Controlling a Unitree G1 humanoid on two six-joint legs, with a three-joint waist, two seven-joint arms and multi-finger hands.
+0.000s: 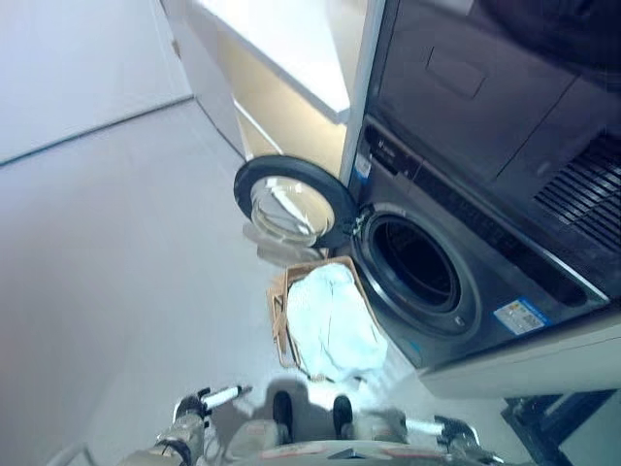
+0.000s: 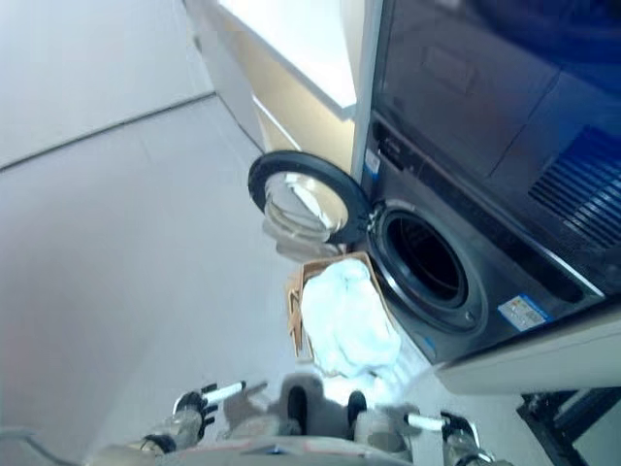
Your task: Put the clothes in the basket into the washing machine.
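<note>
A brown basket [image 1: 278, 316] stands on the floor in front of the washing machine [image 1: 485, 262], heaped with white clothes [image 1: 333, 323]. The machine's round door [image 1: 287, 204] is swung open to the left and its dark drum opening [image 1: 415, 260] shows. My left hand [image 1: 199, 410] is low at the bottom left, fingers straight, well short of the basket. My right hand [image 1: 448, 432] is at the bottom right edge, fingers straight, holding nothing. Both also show in the right eye view: left hand [image 2: 199, 403], right hand [image 2: 448, 427].
A white counter with cabinets [image 1: 281, 68] runs along the back beside the machine. Pale floor [image 1: 116, 243] spreads to the left of the basket. A light ledge [image 1: 543, 364] juts out at the lower right, with a dark frame [image 1: 558, 427] below it.
</note>
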